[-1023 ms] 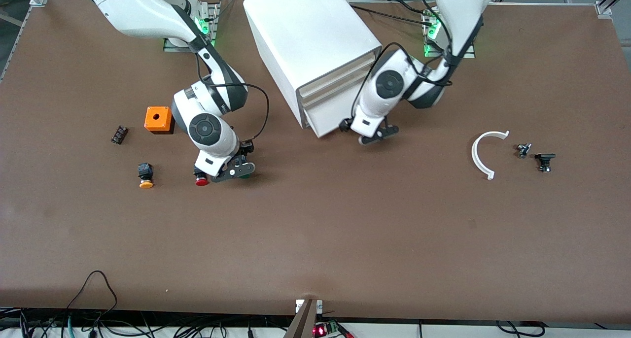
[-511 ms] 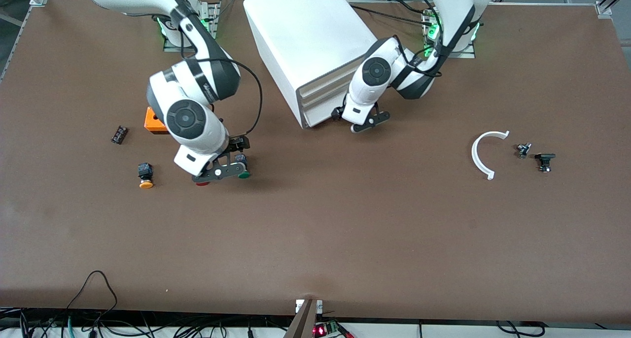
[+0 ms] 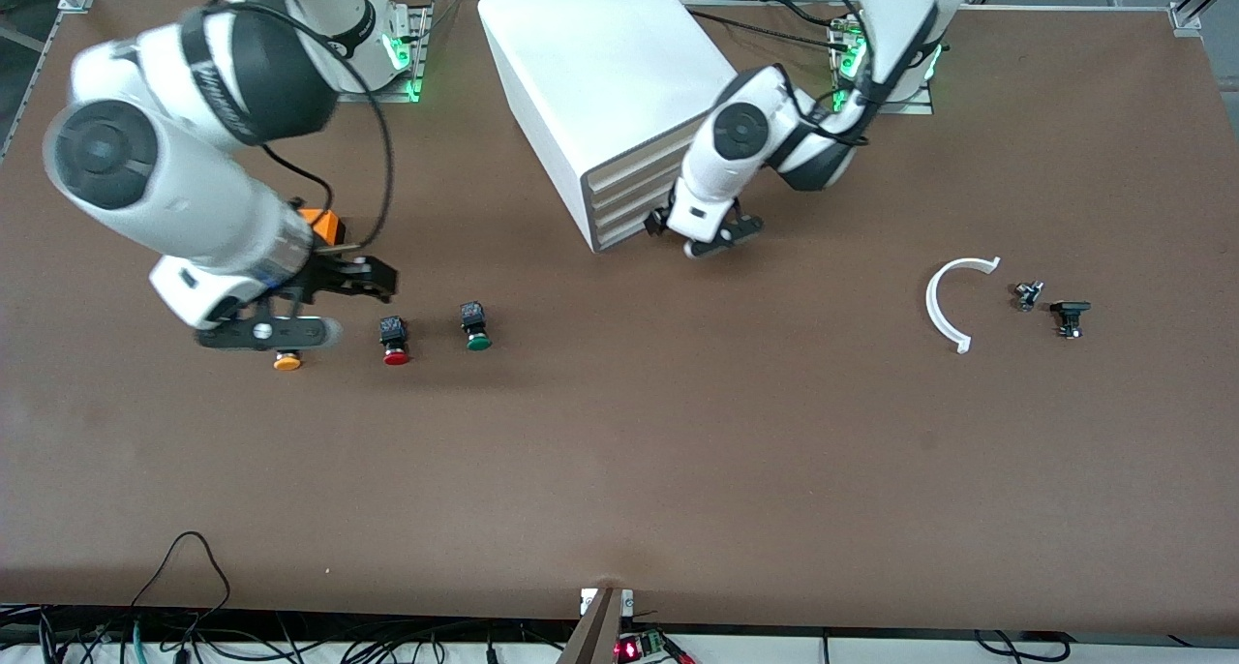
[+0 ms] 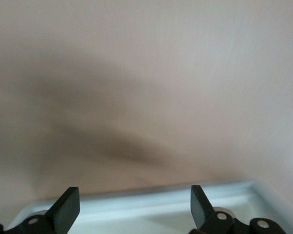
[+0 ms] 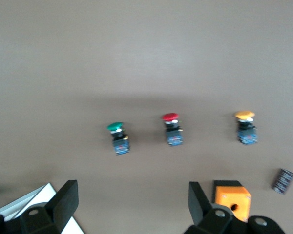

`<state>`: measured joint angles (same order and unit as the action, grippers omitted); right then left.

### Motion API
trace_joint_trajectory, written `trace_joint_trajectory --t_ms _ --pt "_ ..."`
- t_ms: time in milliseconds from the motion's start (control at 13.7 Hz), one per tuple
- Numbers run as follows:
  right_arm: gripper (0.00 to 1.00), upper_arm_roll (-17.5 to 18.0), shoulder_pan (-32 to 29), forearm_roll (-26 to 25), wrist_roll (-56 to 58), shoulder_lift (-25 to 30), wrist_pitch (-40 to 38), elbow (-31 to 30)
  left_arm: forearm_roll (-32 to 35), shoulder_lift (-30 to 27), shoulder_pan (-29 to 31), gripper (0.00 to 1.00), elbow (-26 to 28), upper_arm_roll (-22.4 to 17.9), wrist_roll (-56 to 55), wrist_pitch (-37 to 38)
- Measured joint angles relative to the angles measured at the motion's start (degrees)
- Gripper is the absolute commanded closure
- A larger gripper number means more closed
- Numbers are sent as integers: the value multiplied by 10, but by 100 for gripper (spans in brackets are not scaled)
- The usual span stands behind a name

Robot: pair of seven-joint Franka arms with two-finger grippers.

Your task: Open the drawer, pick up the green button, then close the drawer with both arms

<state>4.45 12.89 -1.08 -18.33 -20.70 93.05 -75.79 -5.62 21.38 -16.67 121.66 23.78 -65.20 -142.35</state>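
In the right wrist view we see the right gripper (image 5: 132,204) with its fingers (image 5: 67,197) spread wide and nothing between them. In the front view that gripper (image 3: 266,330) hangs in the air over the orange-capped button (image 3: 287,360), toward the right arm's end of the worktop (image 3: 619,470).

In the left wrist view the left gripper (image 4: 135,207) also shows its fingers (image 4: 68,204) wide apart and empty, with a white edge of the cabinet just under them. In the front view this gripper (image 3: 711,238) sits right at the cabinet's drawer front, at the corner toward the left arm's end; we cannot tell whether it touches the front.

The drawer (image 3: 624,226), lowest of the four cream fronts in the white cabinet (image 3: 605,74), lies flush with the three above it, so we read it as closed.

The button (image 3: 474,326) with the green cap lies on the bare worktop, free of both grippers, nearer the front camera than the cabinet. Beside it, toward the right arm's end, lies the red-capped button (image 3: 393,341), then the orange-capped one. An orange box (image 3: 324,226) shows partly from under the right arm.

Toward the left arm's end of the worktop we see a white curved piece (image 3: 944,306) and, closer to that edge, two small dark parts (image 3: 1028,295) (image 3: 1069,316).
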Motion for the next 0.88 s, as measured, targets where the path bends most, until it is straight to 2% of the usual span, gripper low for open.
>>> trace_joint_trajectory --t_ms 146,292,438,658,877 --pt "0 -47 -2 0 0 26 -14 -9 0 -20 73 0 -39 -19 4 6" --pt "0 -77 -17 0 0 43 -28 -15 0 -53 140 0 -75 -24 43 54" --pt "0 -81 -46 0 9 55 -40 -18 0 -97 188 0 -117 -30 158 162" --pt "0 -83 -85 0 94 65 -45 -24 0 -172 213 0 -188 -81 342 340" --pt "0 -97 -93 -1 119 112 -30 -99 15 -235 214 0 -248 -115 434 480"
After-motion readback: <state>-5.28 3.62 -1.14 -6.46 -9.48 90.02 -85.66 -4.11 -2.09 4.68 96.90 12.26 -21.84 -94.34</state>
